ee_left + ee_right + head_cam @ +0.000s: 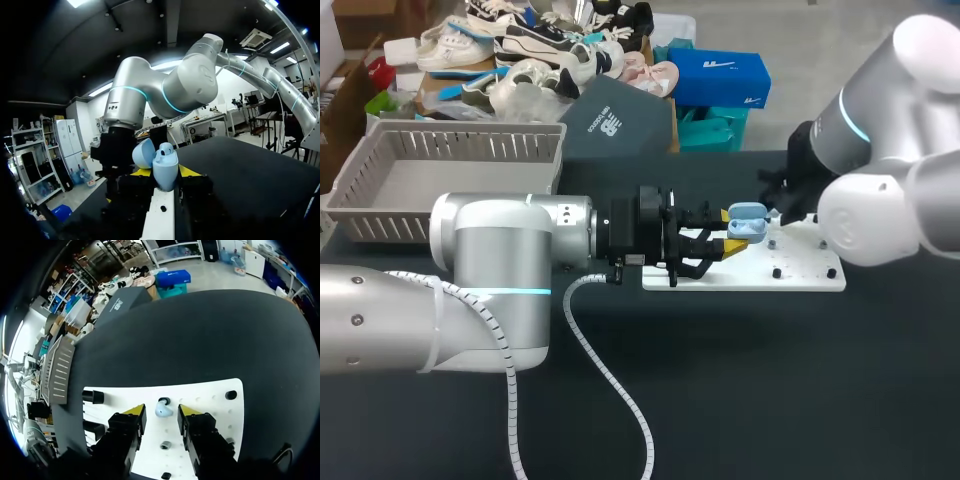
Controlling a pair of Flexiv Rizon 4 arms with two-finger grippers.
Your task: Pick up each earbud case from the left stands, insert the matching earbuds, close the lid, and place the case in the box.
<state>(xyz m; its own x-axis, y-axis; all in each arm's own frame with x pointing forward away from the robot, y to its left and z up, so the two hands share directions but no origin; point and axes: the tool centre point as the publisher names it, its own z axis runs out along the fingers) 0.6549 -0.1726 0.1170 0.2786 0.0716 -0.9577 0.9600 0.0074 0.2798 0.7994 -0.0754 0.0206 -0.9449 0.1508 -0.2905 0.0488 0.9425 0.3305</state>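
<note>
A light blue earbud case (165, 175) stands upright with its lid (144, 153) swung open, and my left gripper (165, 171) is shut on its body. One earbud (167, 148) sits in its top. In the head view the case (748, 224) hangs over the middle of the white stand board (805, 272), in my left gripper (734, 231). My right gripper (778, 212) is just behind the case, pointing down at the board. In the right wrist view a blue earbud (163, 409) rests on the board (215, 405) between my right gripper's (161, 415) open fingers, with small gaps either side.
A grey slatted basket (380, 170) stands at the back left. A dark box (620, 120) lies behind the board. Black pegs (92, 396) and a black stud (231, 395) stick up from the white board.
</note>
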